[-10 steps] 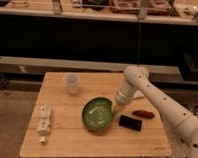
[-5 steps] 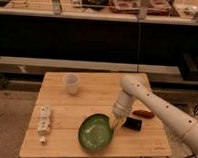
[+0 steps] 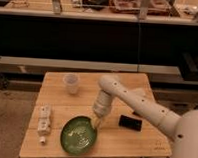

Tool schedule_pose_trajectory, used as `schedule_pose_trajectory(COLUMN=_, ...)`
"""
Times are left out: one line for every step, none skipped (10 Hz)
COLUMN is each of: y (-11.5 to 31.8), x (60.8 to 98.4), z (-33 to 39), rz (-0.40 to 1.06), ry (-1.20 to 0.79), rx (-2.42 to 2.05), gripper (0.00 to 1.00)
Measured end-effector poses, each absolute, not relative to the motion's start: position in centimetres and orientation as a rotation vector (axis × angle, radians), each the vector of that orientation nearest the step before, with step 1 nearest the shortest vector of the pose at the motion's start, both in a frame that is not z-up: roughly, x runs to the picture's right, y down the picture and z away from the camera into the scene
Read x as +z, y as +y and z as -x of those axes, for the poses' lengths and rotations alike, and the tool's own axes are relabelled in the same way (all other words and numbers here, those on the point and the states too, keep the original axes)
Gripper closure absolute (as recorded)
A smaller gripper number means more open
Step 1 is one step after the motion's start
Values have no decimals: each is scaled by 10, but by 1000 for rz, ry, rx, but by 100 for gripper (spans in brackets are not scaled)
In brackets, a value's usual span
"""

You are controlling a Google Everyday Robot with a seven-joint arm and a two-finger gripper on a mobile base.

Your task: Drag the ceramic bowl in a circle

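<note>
The ceramic bowl [image 3: 78, 135] is a wide, shallow glossy green bowl with pale ring marks inside. It sits on the wooden table [image 3: 119, 144] near the front edge, left of centre. My gripper [image 3: 97, 123] points down at the bowl's right rim and touches it there. The white arm [image 3: 141, 105] reaches in from the right.
A small translucent whitish cup [image 3: 71, 83] stands at the back left of the table. A white boxy object [image 3: 44, 119] lies at the left edge. A black flat object [image 3: 130, 122] lies right of the gripper. A dark shelf unit stands behind the table.
The bowl has slid left and toward the front edge of the table. The gripper moved with it, swinging leftward across the table.
</note>
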State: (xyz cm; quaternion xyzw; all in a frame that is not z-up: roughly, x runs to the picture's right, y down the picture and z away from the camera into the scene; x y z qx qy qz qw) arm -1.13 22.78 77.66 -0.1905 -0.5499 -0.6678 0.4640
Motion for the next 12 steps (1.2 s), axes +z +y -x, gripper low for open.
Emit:
schedule_pose_trajectory(y=218, x=788, z=31, rz=433, ry=-1361, rx=-1666, gripper=100)
schedule_pose_trajectory(y=207, x=796, z=43, rz=406, ry=-1357, rx=-1673, gripper=100)
schedule_pose_trajectory(y=196, x=807, z=52, rz=379, ry=-1345, rx=-1670, gripper=100)
schedule_pose_trajectory(y=181, x=827, z=53, rz=366, ry=-1311, rx=-1644, gripper=100)
schedule_pose_trajectory(y=173, x=841, z=47, rz=366, ry=-1285, rx=-1614, gripper=100)
schedule_pose_trajectory(y=167, x=853, z=40, rz=367, ry=-1257, rx=-1578, gripper=100)
schedule_pose_trajectory(y=159, x=867, z=25, rz=375, ry=-1217, rx=-1519, gripper=100)
schedule_pose_trajectory(y=153, x=876, z=8, rz=381, ry=-1177, rx=-1457, gripper=100)
schedule_pose_trajectory(y=147, x=883, z=-11, rz=384, ry=-1130, rx=-1387, gripper=100)
schedule_pose_trajectory(y=142, x=886, z=-28, rz=378, ry=-1084, rx=-1331, gripper=100)
schedule_pose_trajectory(y=137, x=884, z=-49, rz=370, ry=-1029, rx=-1276, gripper=100)
schedule_pose_trajectory(y=140, x=876, z=-69, rz=364, ry=-988, rx=-1234, gripper=100)
